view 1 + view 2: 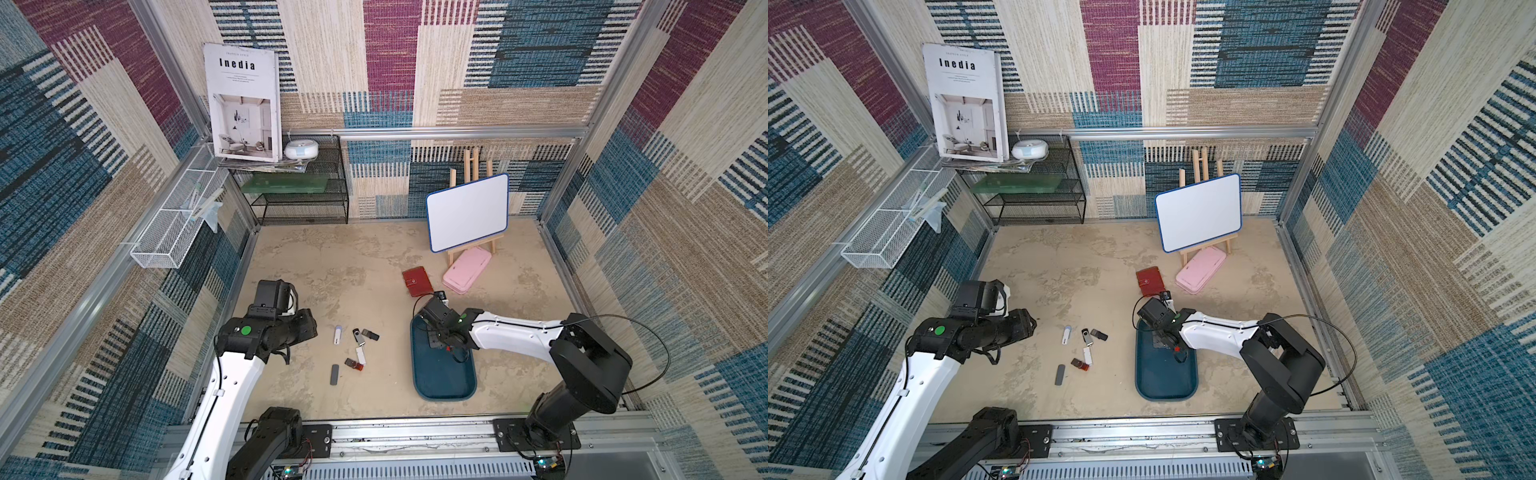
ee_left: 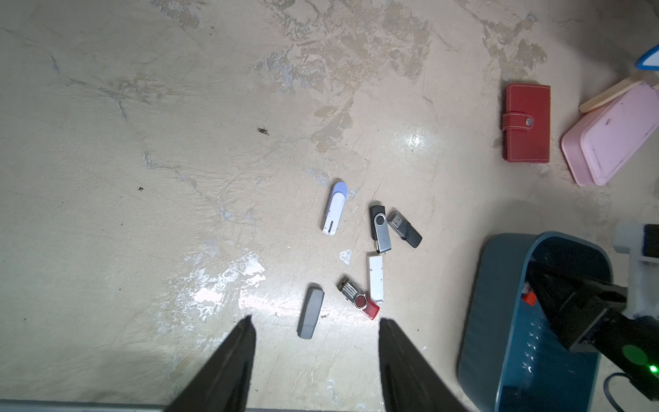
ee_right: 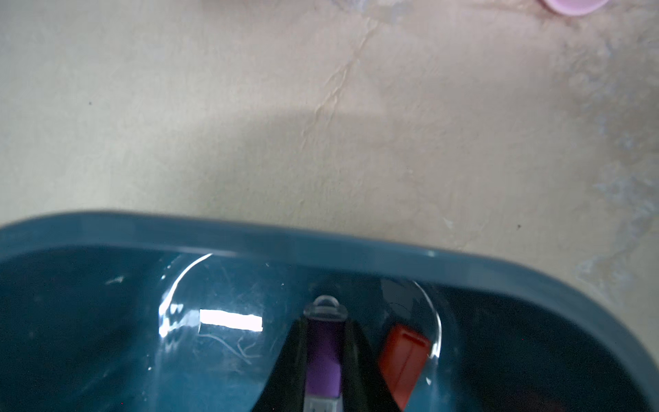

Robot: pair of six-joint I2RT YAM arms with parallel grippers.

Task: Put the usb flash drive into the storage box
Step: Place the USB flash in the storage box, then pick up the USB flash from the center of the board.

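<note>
The storage box (image 1: 444,395) (image 1: 1167,395) is a dark teal tray at the front right of the table. My right gripper (image 3: 323,326) (image 1: 436,338) reaches down into its far end, shut on a purple usb flash drive (image 3: 322,364) with a clear cap. A red drive (image 3: 403,360) lies on the box floor beside it. Several more drives lie loose on the table left of the box, among them a white-and-blue one (image 2: 335,208), a grey one (image 2: 311,314) and a red swivel one (image 2: 358,299). My left gripper (image 2: 316,318) hangs open and empty above the table near the grey drive.
A red wallet (image 1: 417,281) and a flat pink case (image 1: 466,270) lie beyond the box. A whiteboard on a wooden easel (image 1: 467,212) stands at the back right, a black mesh shelf (image 1: 299,195) at the back left, a white wire basket (image 1: 174,224) on the left wall.
</note>
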